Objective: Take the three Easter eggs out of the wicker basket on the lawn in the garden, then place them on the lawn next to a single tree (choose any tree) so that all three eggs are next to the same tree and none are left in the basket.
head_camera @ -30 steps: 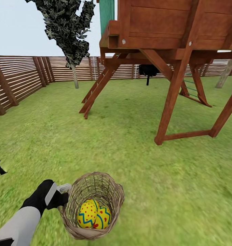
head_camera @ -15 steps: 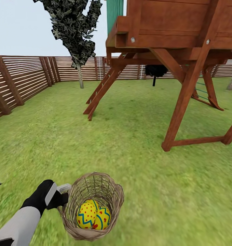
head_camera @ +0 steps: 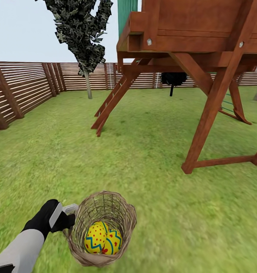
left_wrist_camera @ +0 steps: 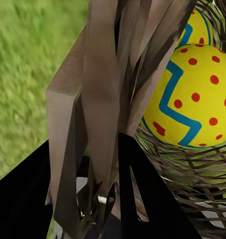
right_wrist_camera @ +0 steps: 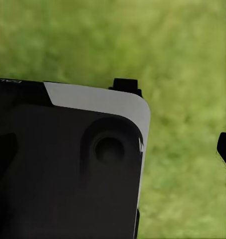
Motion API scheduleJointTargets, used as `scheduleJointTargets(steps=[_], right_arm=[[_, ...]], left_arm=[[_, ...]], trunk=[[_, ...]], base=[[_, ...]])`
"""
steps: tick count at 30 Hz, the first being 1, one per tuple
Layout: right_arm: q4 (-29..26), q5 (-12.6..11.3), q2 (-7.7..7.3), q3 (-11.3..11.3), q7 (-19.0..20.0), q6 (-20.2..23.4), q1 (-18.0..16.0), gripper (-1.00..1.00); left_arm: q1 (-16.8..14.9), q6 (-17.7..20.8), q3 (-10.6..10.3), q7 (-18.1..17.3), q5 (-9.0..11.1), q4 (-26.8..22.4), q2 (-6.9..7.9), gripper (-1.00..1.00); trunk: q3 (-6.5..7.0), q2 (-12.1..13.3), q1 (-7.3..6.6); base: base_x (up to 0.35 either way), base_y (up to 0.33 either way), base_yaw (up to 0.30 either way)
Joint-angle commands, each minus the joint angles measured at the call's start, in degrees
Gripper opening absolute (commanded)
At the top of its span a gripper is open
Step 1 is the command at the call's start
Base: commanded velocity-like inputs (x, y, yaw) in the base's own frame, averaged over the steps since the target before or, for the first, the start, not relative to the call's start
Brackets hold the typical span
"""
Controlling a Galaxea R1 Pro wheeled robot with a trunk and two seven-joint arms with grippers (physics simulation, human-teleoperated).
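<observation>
Nearest, at the lower left of the head view, the left gripper (head_camera: pixel 69 214) is clenched on the rim of the wicker basket (head_camera: pixel 122 204), at its left side. In the left wrist view its two dark fingers (left_wrist_camera: pixel 142 199) stand on either side of the pale woven strands of the basket wall (left_wrist_camera: pixel 100 99). The basket stands upright over the lawn (head_camera: pixel 181 220); whether it touches the grass I cannot tell. Inside it lie the eggs (head_camera: pixel 96 237): two yellow ones with blue zigzags and red dots show side by side, touching; a third, also yellow, is partly hidden behind them. The right wrist view shows a black and white part of the robot (right_wrist_camera: pixel 93 149) over blurred grass, and a dark tip at the frame edge; I cannot tell whether the right gripper is released or clenched.

Farther off stands the red-brown playset (head_camera: pixel 204 45). Beyond its ladder, near the slatted fence (head_camera: pixel 22 85), stands the tree (head_camera: pixel 88 85) with a pale trunk.
</observation>
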Motion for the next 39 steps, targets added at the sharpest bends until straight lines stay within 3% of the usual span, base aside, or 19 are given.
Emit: scheduleJointTargets(steps=[1, 30, 39], right_arm=[[0.2, 0.4, -0.03, -0.1, 0.1, -0.4, -0.1, 1.0], [0.2, 0.4, -0.21, -0.2, 0.1, -0.4, -0.1, 1.0], [0.3, 0.6, 0.71, -0.3, 0.5, -0.5, -0.1, 1.0]], left_arm=[[0.0, 0.2, 0.2, 0.3, 1.3, 0.0, -0.01, -1.0], [0.0, 0.2, 0.2, 0.3, 1.3, 0.0, -0.18, -1.0], [0.0, 0.2, 0.2, 0.3, 1.3, 0.0, -0.07, -1.0]], trunk=[[-0.05, 0.0, 0.03], [-0.05, 0.0, 0.03], [-0.05, 0.0, 0.03]], base=[[0.324, 0.0, 0.0], [0.324, 0.0, 0.0], [0.324, 0.0, 0.011]])
